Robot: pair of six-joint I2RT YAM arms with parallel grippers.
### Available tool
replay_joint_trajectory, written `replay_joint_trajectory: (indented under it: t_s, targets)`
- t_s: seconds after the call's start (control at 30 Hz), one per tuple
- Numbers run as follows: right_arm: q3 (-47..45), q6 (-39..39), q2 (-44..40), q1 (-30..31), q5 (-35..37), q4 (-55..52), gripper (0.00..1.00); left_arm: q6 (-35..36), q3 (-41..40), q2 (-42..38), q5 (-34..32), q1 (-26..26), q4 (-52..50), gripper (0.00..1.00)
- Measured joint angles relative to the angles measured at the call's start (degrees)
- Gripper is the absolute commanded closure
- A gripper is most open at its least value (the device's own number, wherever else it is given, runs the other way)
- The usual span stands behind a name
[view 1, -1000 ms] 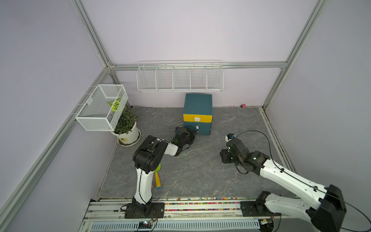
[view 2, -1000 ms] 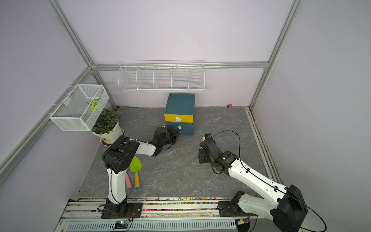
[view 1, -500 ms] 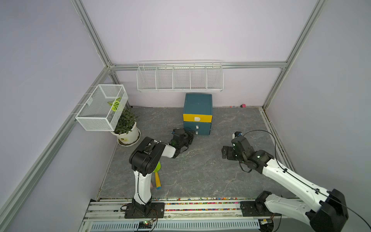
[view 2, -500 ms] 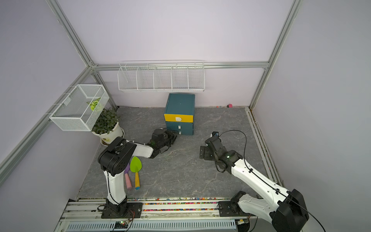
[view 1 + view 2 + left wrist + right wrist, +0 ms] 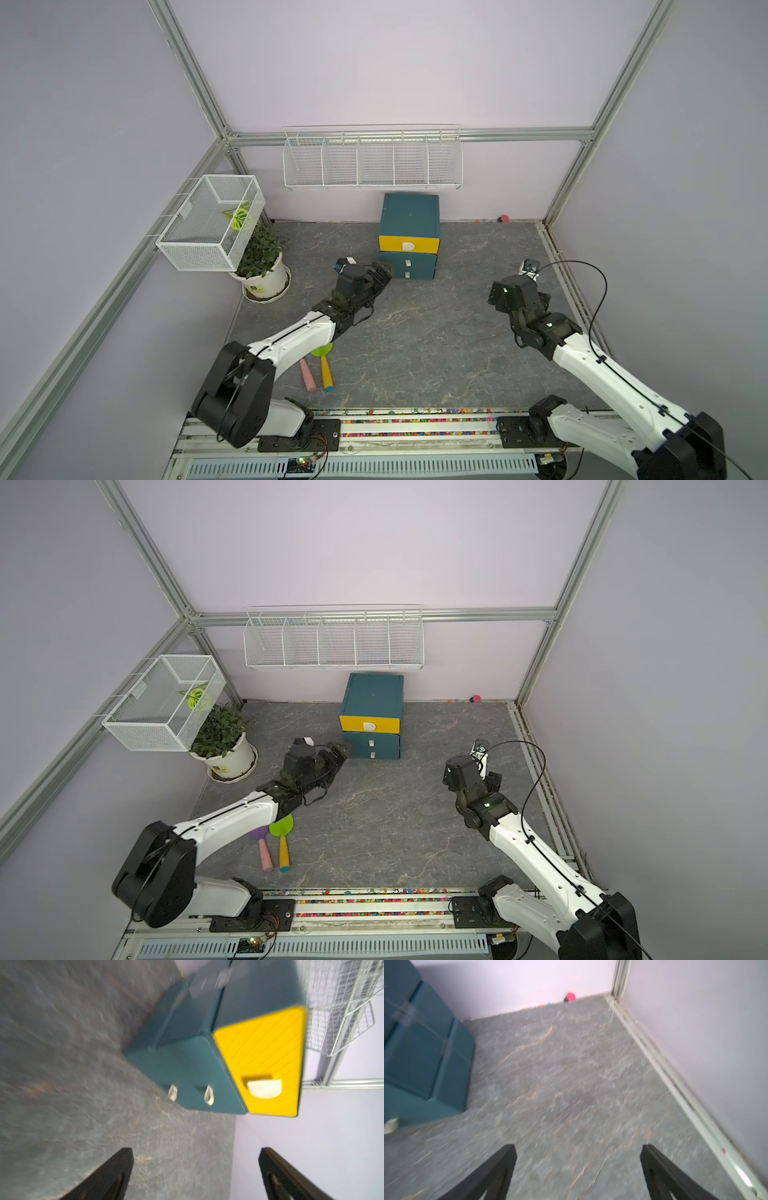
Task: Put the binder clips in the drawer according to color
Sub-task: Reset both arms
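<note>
Held left gripper spread, empty, just beside drawer at frame centre (all shut; backing away). Held right gripper spread, empty. Spotted pink clip, perhaps, right of centre.

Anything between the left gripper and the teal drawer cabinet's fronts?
Nothing visible. In the left wrist view only bare grey marbled floor lies between the open left gripper and the small dark-teal three-drawer cabinet with a yellow top front. It looks fully shut.

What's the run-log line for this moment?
drawer: looks shut | left gripper: open, empty, facing it | right gripper: open, empty
</note>
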Motion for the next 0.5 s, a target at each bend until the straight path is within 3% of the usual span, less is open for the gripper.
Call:
replay_joint_trajectory:
  t_s: [0.1,0.2,0.37,0.5]
  targets:
    - [-4.0,-6.3,2.3,-3.9,-0.3,8.7,0.01,7.1,5.6,-4.6,-9.5,1.4,-9.8,0.0]
    - [-6.3,-12.0,7.9,-7.6,-1.2,17.0,0.01,16.7,4.3,-9.3,-14.1,6.8,-11.5,0.0]
    - [-9.9,-17.1,15.7,-11.1,-3.4,29.6,0.01,33.6,-9.6,-12.7,-20.0,15.0,0.1,0.0]
    - [-11.8,-20.1,21.1,-11.8,-4.5,38.7,0.01,44.7,-14.1,-6.5,-22.5,17.5,5.1,0.0]
